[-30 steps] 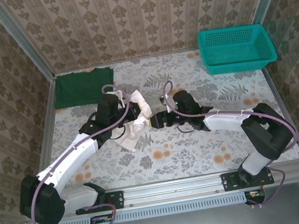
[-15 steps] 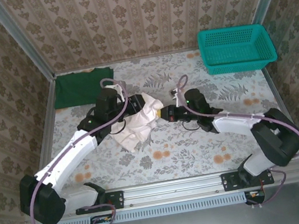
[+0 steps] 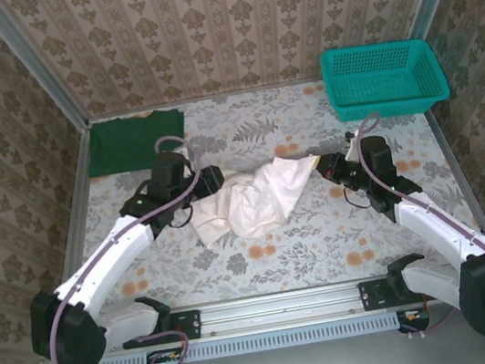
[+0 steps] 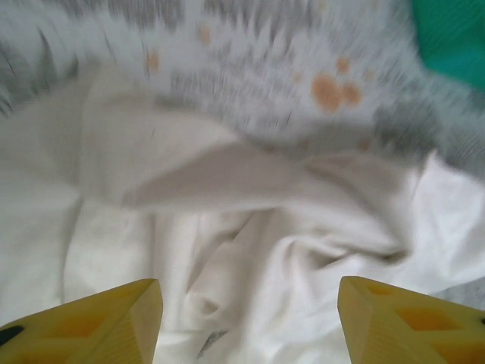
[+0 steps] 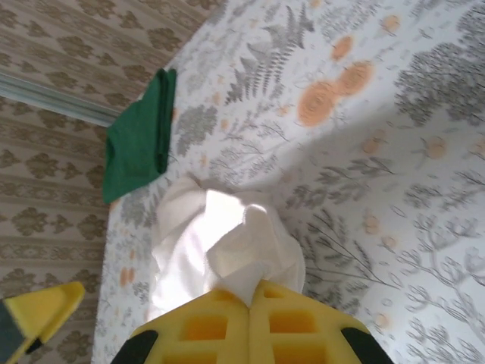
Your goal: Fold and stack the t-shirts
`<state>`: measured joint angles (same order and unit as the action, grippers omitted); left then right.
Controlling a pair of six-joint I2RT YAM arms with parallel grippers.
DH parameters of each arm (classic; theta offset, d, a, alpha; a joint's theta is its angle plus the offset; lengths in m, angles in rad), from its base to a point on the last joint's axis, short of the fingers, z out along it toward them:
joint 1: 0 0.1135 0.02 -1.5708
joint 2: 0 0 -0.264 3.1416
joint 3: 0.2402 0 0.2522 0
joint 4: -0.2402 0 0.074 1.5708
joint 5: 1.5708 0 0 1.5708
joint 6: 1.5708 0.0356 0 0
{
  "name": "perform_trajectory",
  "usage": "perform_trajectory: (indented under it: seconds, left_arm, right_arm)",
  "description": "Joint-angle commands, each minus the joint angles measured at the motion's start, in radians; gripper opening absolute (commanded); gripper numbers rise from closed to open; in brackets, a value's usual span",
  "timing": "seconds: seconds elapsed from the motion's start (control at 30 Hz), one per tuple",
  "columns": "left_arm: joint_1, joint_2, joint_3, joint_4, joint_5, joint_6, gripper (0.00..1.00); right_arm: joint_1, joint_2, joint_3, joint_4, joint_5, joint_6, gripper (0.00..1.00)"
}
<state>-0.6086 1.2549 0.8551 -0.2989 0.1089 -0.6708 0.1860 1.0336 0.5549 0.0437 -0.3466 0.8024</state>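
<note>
The spreading step seems in hand: the off-white t-shirt (image 3: 250, 201) lies crumpled on the desk (image 3: 326, 243) near-left of the teal basket (image 3: 392, 105), right gripper (image 5: 254, 303) fingers pinching its edge, left gripper (image 4: 246, 287) fingers spread above it; next, draw it flat.

A teal mesh basket (image 3: 389, 103) is shown at the far right corner of the floral-patterned worktop (image 3: 308, 245).
</note>
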Motion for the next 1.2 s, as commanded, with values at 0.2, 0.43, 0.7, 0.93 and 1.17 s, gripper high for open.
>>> perform_trajectory:
  seconds: [0.2, 0.43, 0.7, 0.93, 1.17]
  left_arm:
    - [-0.255, 0.252, 0.132, -0.050, 0.017, 0.094, 0.54]
    - [-0.345, 0.247, 0.103, -0.142, -0.114, 0.096, 0.54]
    - [-0.402, 0.263, 0.137, -0.342, -0.353, 0.131, 0.62]
    - [-0.373, 0.284, 0.076, -0.226, -0.301, 0.097, 0.65]
    - [-0.318, 0.327, 0.039, -0.058, -0.158, 0.079, 0.31]
  right_arm:
    - [-0.016, -0.016, -0.004, -0.133, 0.022, -0.108, 0.00]
    - [-0.020, -0.016, -0.005, -0.168, 0.019, -0.156, 0.00]
    - [-0.025, -0.027, -0.015, -0.163, 0.029, -0.165, 0.00]
    - [-0.027, -0.033, -0.016, -0.167, 0.032, -0.167, 0.00]
    - [-0.031, -0.049, -0.013, -0.179, 0.037, -0.167, 0.00]
